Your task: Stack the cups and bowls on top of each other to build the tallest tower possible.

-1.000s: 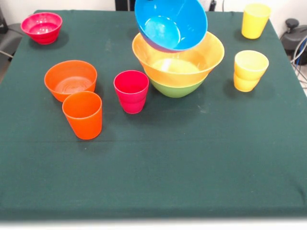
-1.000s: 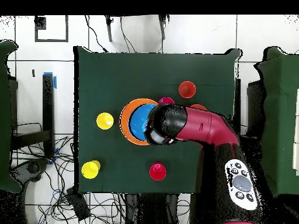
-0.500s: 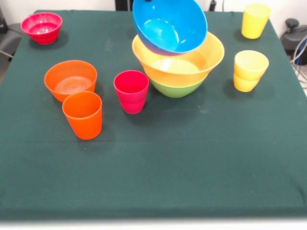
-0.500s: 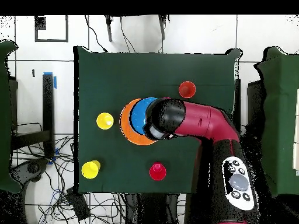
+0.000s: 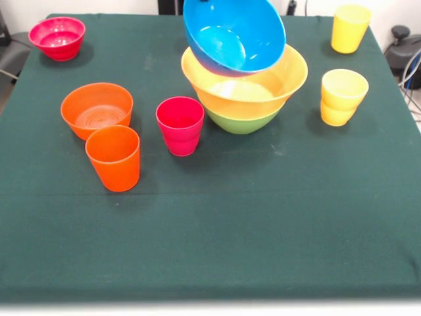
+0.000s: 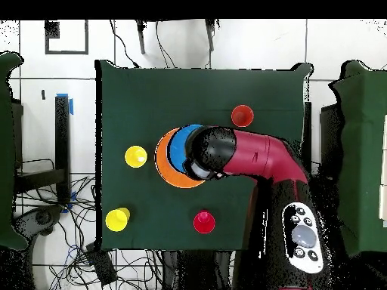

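Note:
A blue bowl (image 5: 233, 33) hangs tilted, its opening towards the front view, just over the tower: a big yellow bowl (image 5: 263, 89) nested in a green bowl (image 5: 240, 122). My gripper (image 5: 205, 2) is shut on the blue bowl's upper rim at the picture's top edge, and it barely shows. In the overhead view the red arm (image 6: 249, 155) hides the gripper, with the blue bowl (image 6: 180, 147) peeking out over the yellow bowl (image 6: 168, 170). A magenta cup (image 5: 180, 125) and an orange cup (image 5: 113, 158) stand left of the tower.
An orange bowl (image 5: 97, 108) sits behind the orange cup and a magenta bowl (image 5: 57, 37) at the far left corner. On the right stand a yellow cup (image 5: 350, 27) and a pair of nested yellow cups (image 5: 342, 97). Cables lie on the floor around the table (image 5: 217, 230).
The blue bowl has shifted slightly towards the front view over the yellow bowl. In the overhead view the arm has swung a little leftward.

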Robot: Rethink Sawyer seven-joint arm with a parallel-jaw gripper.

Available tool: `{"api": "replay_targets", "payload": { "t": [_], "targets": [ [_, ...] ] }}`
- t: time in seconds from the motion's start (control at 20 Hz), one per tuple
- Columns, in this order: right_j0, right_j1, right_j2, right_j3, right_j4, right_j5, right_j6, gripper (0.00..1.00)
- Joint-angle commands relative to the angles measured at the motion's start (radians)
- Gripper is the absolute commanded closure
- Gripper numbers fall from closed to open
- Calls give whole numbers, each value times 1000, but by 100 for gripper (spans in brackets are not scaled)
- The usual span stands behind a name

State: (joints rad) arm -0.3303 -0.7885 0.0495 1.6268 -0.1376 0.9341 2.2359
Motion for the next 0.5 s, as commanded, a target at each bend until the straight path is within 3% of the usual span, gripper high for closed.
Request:
{"api": "replay_targets", "payload": {
  "t": [0.05,0.5],
  "targets": [
    [33,35,4,-26,3,57,101,100],
    [74,38,-26,-30,6,59,123,100]
  ]
}}
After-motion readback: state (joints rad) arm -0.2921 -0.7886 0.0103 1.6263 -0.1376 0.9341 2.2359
